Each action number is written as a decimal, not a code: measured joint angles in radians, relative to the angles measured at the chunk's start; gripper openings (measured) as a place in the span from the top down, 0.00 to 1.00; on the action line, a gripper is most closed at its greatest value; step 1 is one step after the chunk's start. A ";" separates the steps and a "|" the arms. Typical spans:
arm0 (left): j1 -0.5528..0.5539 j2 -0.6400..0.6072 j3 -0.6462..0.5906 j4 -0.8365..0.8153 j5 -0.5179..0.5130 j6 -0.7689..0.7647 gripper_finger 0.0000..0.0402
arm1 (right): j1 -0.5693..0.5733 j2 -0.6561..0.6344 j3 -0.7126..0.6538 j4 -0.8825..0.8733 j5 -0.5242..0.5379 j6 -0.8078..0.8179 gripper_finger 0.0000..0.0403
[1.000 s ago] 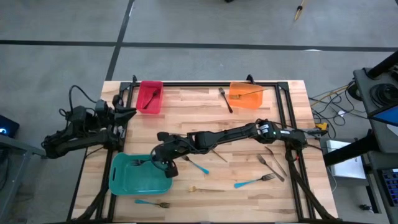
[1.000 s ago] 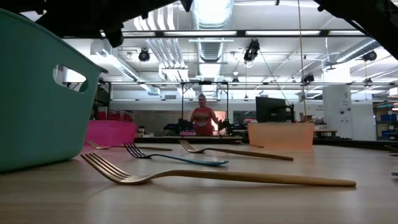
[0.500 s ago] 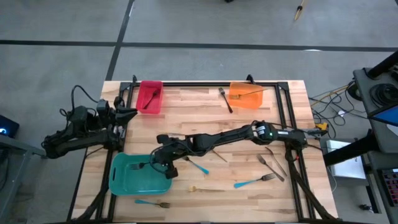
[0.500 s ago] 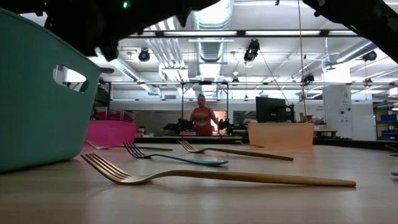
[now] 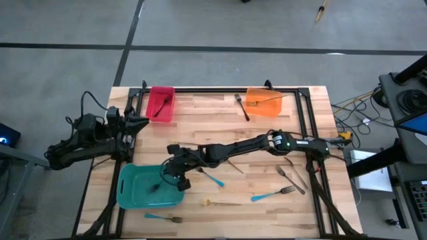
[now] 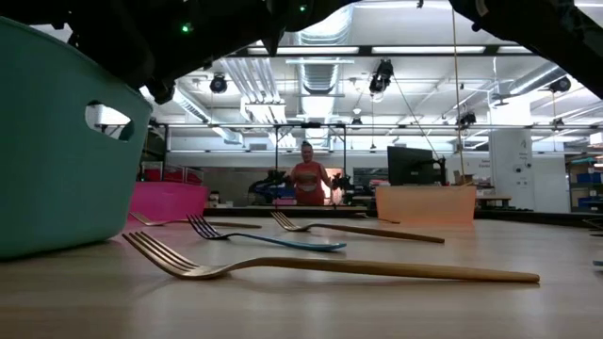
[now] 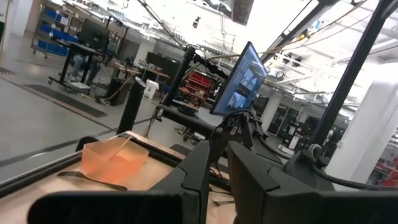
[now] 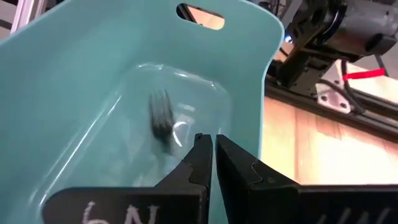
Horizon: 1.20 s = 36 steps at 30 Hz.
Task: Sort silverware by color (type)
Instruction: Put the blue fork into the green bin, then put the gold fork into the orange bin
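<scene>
Blurred fork (image 8: 161,118) in teal bin (image 8: 74,81), handle colour unclear.

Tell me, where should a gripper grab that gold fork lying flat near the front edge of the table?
Probably mid-handle on the gold fork, coming straight down from above. It lies flat on the table, its handle long, straight and thin with bare wood on both sides, so fingers could straddle it crosswise; the curved tines offer less to pinch.

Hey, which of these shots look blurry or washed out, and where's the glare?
Right wrist view: the fork in the teal bin is smeared by blur. Left wrist view: bright ceiling light washes out the upper right. Low view: the nearest gold fork is sharp, the ceiling strip lights glare, the arms overhead are dark silhouettes.
</scene>
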 joint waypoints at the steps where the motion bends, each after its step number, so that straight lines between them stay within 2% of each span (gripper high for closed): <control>1: 0.000 0.000 0.000 0.001 0.000 0.001 0.90 | 0.000 -0.001 0.000 0.000 0.000 -0.005 0.97; 15: 0.000 0.000 0.000 -0.030 -0.002 0.014 0.90 | 0.000 -0.037 0.000 0.027 0.003 -0.077 0.97; 20: 0.000 0.000 0.000 -0.166 0.014 -0.098 0.90 | 0.000 -0.109 0.000 -0.051 0.063 -0.154 0.97; 23: 0.000 0.000 0.000 -0.276 0.051 -0.189 0.90 | 0.000 -0.156 0.000 -0.131 0.104 -0.184 0.97; 27: -0.001 0.001 0.000 -0.362 0.119 -0.295 0.90 | -0.007 -0.225 0.000 -0.250 0.103 -0.201 0.97; 31: -0.002 0.008 0.000 -0.305 0.138 -0.317 0.90 | -0.029 -0.270 0.000 -0.365 0.103 -0.212 0.97; 36: -0.002 0.062 0.000 -0.087 0.133 -0.267 0.90 | -0.077 -0.295 -0.001 -0.483 0.101 -0.199 0.97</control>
